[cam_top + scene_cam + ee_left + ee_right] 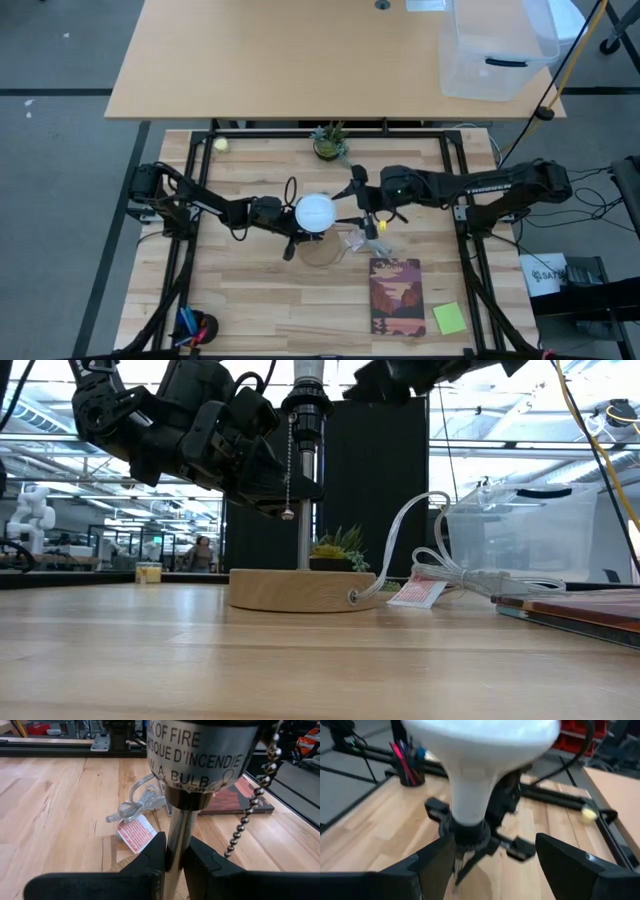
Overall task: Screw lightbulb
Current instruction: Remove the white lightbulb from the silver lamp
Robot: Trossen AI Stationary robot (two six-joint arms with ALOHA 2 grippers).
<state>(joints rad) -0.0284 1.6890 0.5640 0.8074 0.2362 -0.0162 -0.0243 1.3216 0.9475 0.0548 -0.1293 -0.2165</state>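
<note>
A lamp stands on its round wooden base [300,590] at mid-table, with a metal stem [303,530] and a black socket [306,405]. The white lightbulb [314,212] sits upright on top, its neck [467,800] down in the socket [466,834]. My left gripper [288,217] is shut on the stem below the socket. My right gripper [348,212] is open at the bulb's right side. Its fingers [437,862] stand wide on either side of the socket and neck, and I see no touch. A bead pull chain [250,810] hangs from the socket. My left gripper pinches the lamp's metal stem [176,832] between its two fingers, just under the labelled socket. The fingers come level from the table's left and lie across the upright stem. The lamp stands on its wooden base on the table.
The lamp's clear cord with a red tag [420,592] lies right of the base. A book [396,295] and a yellow note [449,318] lie front right. A small plant [330,142] and a yellow-green ball [221,144] sit at the far edge. A pen cup [195,325] stands front left.
</note>
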